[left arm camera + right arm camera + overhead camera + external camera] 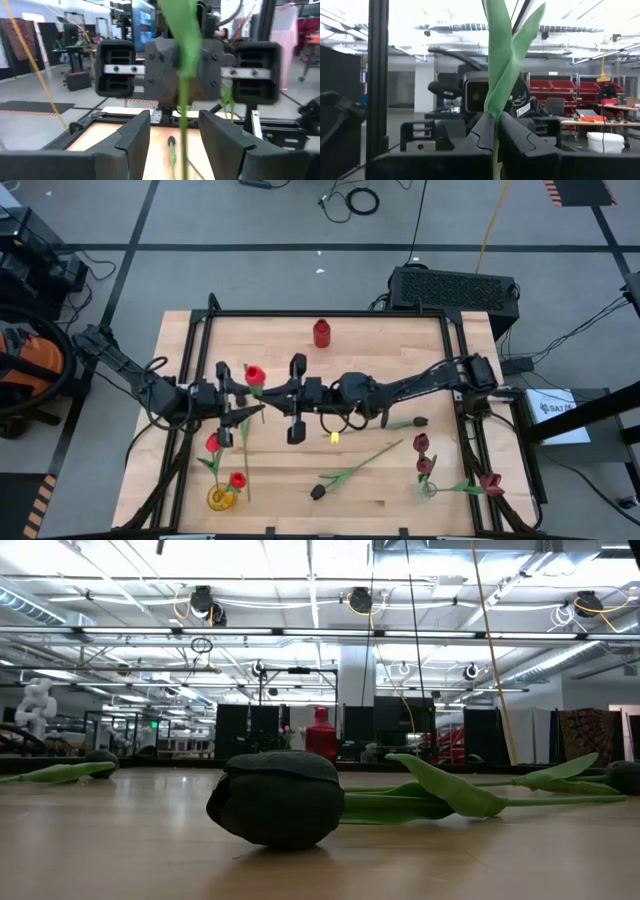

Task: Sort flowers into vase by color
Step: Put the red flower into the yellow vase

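A red tulip sits above mid-table between my two grippers. My right gripper is shut on its green stem. My left gripper faces it, open, with the stem between its fingers and touching neither. Two red tulips stand in a yellow vase near the near-left corner. Maroon tulips stand in a clear vase near the near-right corner. A black tulip lies on its side on the table, and another lies farther right. My right gripper pinches the red tulip's green stem between its two shut fingers, just below where the leaves spread. The fingers come level from the table's right and lie across the stem. The flower is lifted clear of the table.
A red bottle-shaped vase stands near the far edge. A maroon tulip leans out of the clear vase toward the near-right edge. A small yellow object is attached to the right arm. A black frame rims the table. Bare wood shows at the far left.
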Robot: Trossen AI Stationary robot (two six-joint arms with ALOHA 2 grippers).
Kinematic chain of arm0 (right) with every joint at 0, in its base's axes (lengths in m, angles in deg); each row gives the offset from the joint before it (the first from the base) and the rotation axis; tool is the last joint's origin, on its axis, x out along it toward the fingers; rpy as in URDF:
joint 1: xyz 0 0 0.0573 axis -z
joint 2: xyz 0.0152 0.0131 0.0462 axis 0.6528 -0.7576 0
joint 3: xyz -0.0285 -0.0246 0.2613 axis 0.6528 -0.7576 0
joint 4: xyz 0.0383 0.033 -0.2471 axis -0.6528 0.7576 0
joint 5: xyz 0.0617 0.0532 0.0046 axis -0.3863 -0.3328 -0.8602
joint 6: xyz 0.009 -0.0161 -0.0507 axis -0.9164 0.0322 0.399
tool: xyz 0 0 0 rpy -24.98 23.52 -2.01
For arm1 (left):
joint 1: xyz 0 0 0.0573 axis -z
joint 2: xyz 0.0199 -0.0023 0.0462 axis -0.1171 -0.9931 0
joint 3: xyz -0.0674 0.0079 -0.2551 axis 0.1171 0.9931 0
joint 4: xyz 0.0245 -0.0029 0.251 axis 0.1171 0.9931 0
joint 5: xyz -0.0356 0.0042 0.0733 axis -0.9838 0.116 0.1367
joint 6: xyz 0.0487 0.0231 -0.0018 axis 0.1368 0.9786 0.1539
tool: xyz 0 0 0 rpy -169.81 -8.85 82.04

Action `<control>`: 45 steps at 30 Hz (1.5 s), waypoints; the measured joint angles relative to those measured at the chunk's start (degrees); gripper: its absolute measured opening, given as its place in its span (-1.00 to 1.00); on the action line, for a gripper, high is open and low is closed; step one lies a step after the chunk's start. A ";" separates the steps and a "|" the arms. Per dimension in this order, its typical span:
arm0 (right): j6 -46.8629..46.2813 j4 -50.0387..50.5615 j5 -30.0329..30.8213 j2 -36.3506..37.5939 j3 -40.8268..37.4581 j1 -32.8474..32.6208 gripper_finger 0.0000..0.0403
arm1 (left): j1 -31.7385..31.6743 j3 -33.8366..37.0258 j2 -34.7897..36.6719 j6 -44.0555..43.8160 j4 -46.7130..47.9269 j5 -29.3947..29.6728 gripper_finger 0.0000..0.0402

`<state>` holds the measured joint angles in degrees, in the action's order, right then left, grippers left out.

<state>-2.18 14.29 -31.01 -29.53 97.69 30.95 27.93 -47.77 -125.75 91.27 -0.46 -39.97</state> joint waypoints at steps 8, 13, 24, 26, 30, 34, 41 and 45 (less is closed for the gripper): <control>0.07 0.92 -0.37 -2.05 2.36 0.04 -0.95 | 0.07 0.00 0.02 1.10 -0.20 1.55 -0.12; 0.07 1.57 -0.13 -2.05 2.39 0.06 -0.94 | 0.09 0.00 0.04 3.16 -1.73 1.85 -0.14; -1.66 3.36 -0.31 -2.05 2.43 0.32 -0.91 | 0.62 0.00 1.48 -1.55 1.18 -2.30 -0.93; -1.68 4.15 -0.33 -1.99 2.43 0.35 -0.84 | 0.87 0.00 2.20 -1.62 2.16 -2.30 -0.93; -1.88 10.17 -0.33 -0.45 2.43 0.32 -0.57 | 2.11 0.02 3.89 -1.62 3.96 -2.10 -0.94; -2.91 19.55 -0.01 1.99 2.39 0.33 -0.27 | 4.73 -0.02 6.48 -1.66 4.41 -2.02 -0.96; -3.89 36.80 -0.05 8.94 2.37 -0.05 0.05 | 12.97 -0.02 13.16 -1.68 7.99 -2.72 -0.96; -4.45 46.71 -0.09 12.88 2.36 -0.71 0.11 | 18.21 -0.02 18.08 -3.25 10.75 -6.32 -0.96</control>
<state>-6.63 61.00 -31.10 -16.65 100.05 30.24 46.14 -47.79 -107.67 88.02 10.30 -46.30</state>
